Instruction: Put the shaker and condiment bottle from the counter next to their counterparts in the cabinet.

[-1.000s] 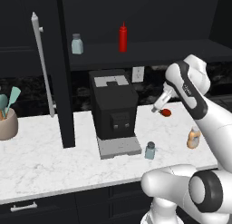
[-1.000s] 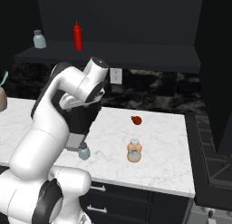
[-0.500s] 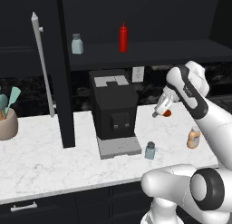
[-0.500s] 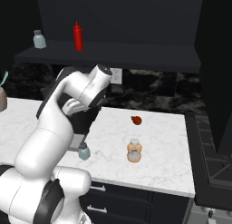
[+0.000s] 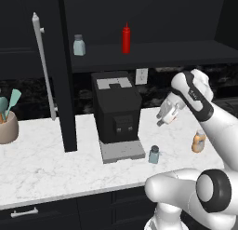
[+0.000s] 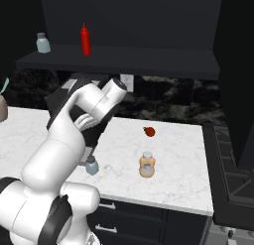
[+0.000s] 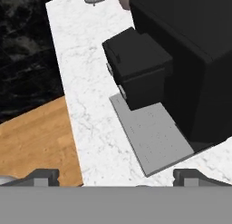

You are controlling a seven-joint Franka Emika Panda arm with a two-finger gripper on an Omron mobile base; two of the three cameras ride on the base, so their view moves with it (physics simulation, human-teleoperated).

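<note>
Landmark: black coffee machine [image 5: 116, 110] standing on the white marble surface [image 5: 42, 164], its grey drip tray [image 7: 152, 137] at its foot.
Fingers: the gripper [image 5: 163, 116] hangs in the air to the right of the coffee machine, above the surface; its fingers [image 7: 43, 177] are spread fully apart with nothing between them.
Hand view: looks down on the coffee machine's drip tray and the marble beside it.
Shaker: the small blue-green shaker [image 5: 154, 154] stands upright on the surface just right of the drip tray, near the front edge.
Condiment bottle: the squat orange-tan condiment bottle [image 5: 198, 141] stands upright on the surface, further right of the coffee machine than the shaker and well apart from it.
Red item: a small red thing [image 6: 149, 131] lies on the surface behind the condiment bottle.
Cabinet: the shelf [image 5: 153, 54] above the coffee machine carries a second shaker [image 5: 79, 44] and a tall red squeeze bottle [image 5: 126, 38], apart from each other.
Door: the cabinet door [image 5: 62, 71] stands open to the left of the coffee machine, with a long grey bar handle [image 5: 42, 61].
</note>
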